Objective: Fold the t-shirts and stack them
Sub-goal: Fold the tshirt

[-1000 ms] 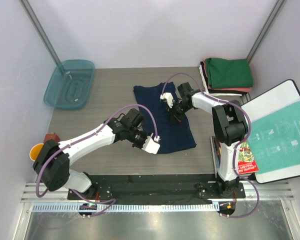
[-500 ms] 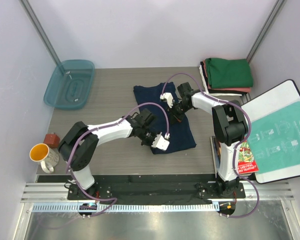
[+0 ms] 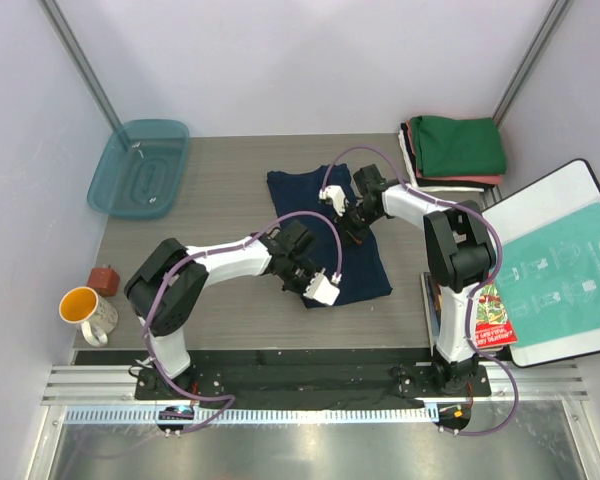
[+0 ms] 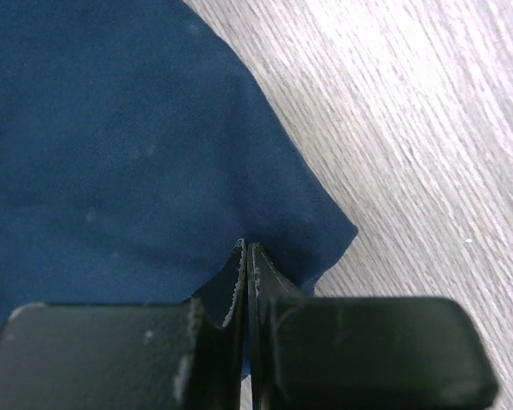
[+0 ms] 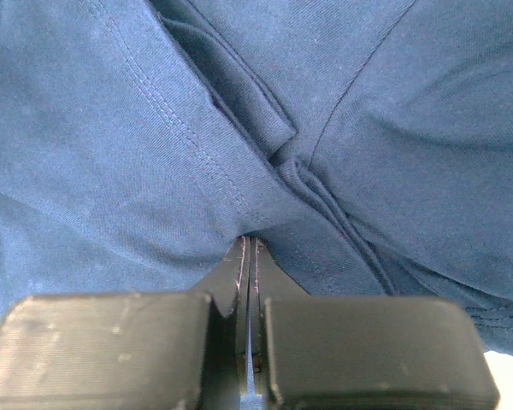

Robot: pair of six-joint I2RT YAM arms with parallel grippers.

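Lying spread mid-table [image 3: 210, 200], the navy t-shirt [image 3: 305, 195] has its near corner pinched in my left pincer [image 4: 247, 256] and a bunched fold pinched in my right pincer [image 5: 249, 248]. The folded t-shirts [image 3: 458, 145] are stacked back right, green on top; a teal tub [image 3: 140, 165] sits back left.

A shirt [image 3: 325, 212] lies spread on the middle of the table [image 3: 220, 180]. My left pincer [image 3: 315, 288] sits at its near left corner, my right pincer [image 3: 353, 228] on its right half. Folded shirts [image 3: 458, 148] are stacked far right, a tub [image 3: 140, 170] far left, a mug [image 3: 83, 307] near left, a small block [image 3: 104, 276] just behind it.
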